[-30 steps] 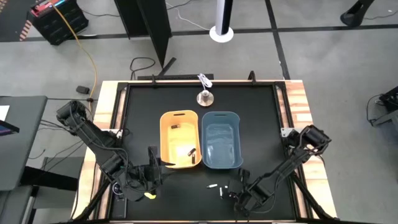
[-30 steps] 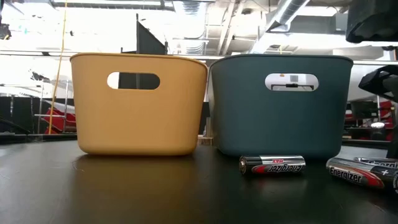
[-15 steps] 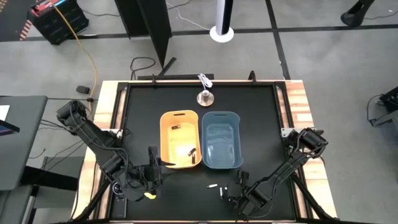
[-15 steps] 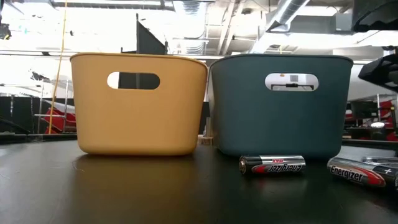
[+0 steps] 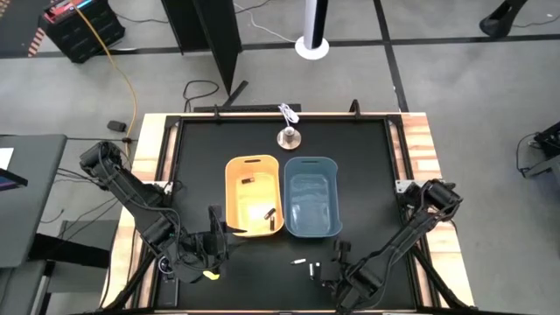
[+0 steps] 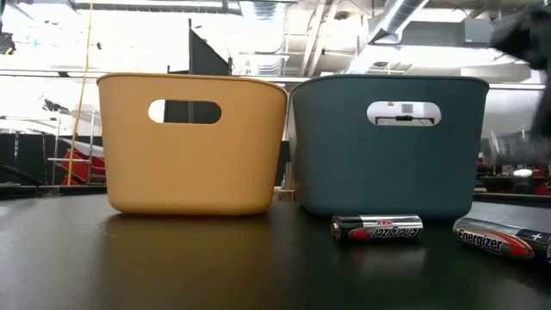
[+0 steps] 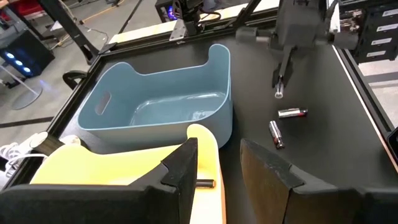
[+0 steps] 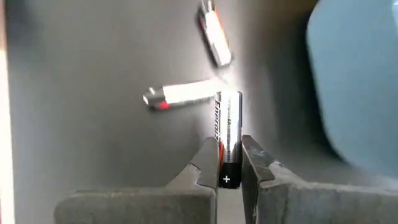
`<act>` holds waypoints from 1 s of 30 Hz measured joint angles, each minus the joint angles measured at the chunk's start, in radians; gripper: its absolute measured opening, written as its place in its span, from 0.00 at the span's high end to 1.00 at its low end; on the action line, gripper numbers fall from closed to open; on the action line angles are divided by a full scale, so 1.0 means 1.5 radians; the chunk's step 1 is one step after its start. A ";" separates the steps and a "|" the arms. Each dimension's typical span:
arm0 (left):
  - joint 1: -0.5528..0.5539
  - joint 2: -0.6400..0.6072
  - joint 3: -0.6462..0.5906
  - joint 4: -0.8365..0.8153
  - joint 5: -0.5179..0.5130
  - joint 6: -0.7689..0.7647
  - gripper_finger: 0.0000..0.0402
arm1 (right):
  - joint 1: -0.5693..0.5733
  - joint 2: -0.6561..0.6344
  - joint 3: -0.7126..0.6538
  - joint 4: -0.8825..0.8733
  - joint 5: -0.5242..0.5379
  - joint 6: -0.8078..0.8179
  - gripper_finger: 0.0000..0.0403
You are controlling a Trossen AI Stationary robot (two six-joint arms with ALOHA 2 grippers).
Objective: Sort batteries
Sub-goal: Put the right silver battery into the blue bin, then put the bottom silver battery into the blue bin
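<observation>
Two batteries (image 7: pixel 285 122) lie loose near the worktop's (image 5: pixel 367 175) front edge; your right pincer (image 8: pixel 228 169) is clamped on a third battery (image 8: pixel 227 142), left pincer (image 7: pixel 217 163) released.

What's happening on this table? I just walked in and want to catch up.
The robot is sorting batteries into two tubs. The right end effector is shut on a battery, lifted near the blue tub. Two more batteries lie on the table beside it. The left end effector waits open by the yellow tub, which already holds some.
</observation>
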 joint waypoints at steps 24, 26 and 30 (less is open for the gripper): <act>0.000 0.000 -0.007 0.003 0.001 -0.027 0.71 | -0.205 -0.203 0.035 -0.171 0.081 -0.252 0.79; 0.000 0.000 -0.007 0.003 0.000 -0.029 0.71 | -0.221 -0.201 0.035 -0.172 0.080 -0.260 0.72; 0.000 0.000 -0.007 0.002 0.000 -0.030 0.71 | -0.235 -0.202 0.035 -0.170 0.079 -0.269 0.55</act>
